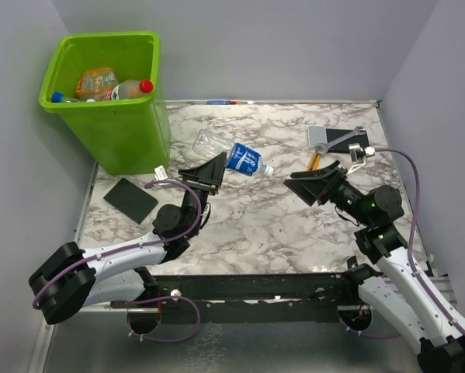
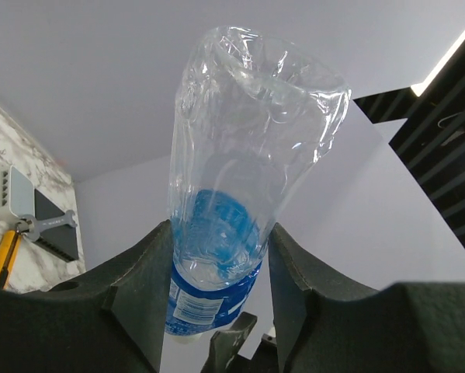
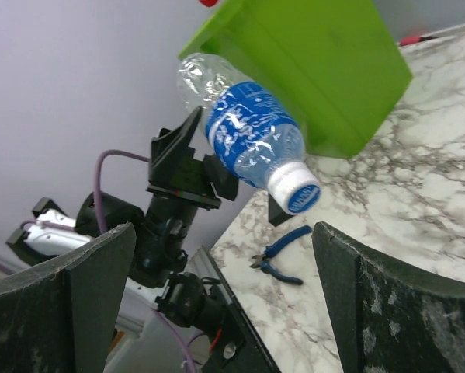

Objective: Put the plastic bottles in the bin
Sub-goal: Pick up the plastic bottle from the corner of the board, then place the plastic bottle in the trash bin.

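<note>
My left gripper [image 1: 216, 165] is shut on a clear plastic bottle [image 1: 234, 154] with a blue label and white cap, holding it above the marble table, right of the bin. In the left wrist view the bottle [image 2: 244, 148] stands between the two fingers [image 2: 143, 287], clear end toward the camera. The lime-green bin [image 1: 127, 128] stands at the far left corner with other bottles [image 1: 112, 84] inside. My right gripper [image 1: 314, 185] is open and holds nothing, a short way right of the bottle. The right wrist view shows the held bottle [image 3: 251, 140] cap-first, with the bin [image 3: 333, 70] behind it.
A flat black pad [image 1: 130, 199] lies near the bin's foot. A grey block with a wrench [image 1: 337, 138] and a yellow-handled tool [image 1: 316, 161] sit at the far right. Blue-handled pliers [image 3: 279, 260] lie on the marble. Grey walls close in the table.
</note>
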Controlling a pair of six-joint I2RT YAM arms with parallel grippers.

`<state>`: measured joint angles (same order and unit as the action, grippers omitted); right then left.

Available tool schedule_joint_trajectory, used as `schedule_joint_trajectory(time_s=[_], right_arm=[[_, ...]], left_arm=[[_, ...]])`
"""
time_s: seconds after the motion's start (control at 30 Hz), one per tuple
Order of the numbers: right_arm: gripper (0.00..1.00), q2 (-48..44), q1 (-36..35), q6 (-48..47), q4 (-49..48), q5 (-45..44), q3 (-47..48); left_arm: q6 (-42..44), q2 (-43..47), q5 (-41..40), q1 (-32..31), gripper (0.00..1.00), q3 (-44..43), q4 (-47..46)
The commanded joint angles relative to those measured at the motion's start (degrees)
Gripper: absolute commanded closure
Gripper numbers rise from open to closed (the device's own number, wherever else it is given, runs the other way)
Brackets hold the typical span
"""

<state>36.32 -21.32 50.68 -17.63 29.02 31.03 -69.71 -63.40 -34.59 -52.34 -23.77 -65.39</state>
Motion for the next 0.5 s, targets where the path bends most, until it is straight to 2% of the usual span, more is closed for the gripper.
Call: schedule_joint_trajectory(time_s=[0.0, 0.27, 0.47], right_arm=[[0.00, 3.54, -0.36, 2.76, -7.77, 6.97, 3.27], [0.00, 8.04, -0.46, -1.00, -4.16, 5.59, 4.83], [0.00, 11.97, -0.68, -1.11, -5.96, 6.32, 6.77]], left_arm=[[1.78, 0.50, -1.48, -1.24, 1.00, -2.18, -0.05], [2.21, -0.24, -0.65, -2.53, 1.00, -5.06, -0.09], [2.56, -0.75, -0.33, -3.50, 1.00, -6.22, -0.05]])
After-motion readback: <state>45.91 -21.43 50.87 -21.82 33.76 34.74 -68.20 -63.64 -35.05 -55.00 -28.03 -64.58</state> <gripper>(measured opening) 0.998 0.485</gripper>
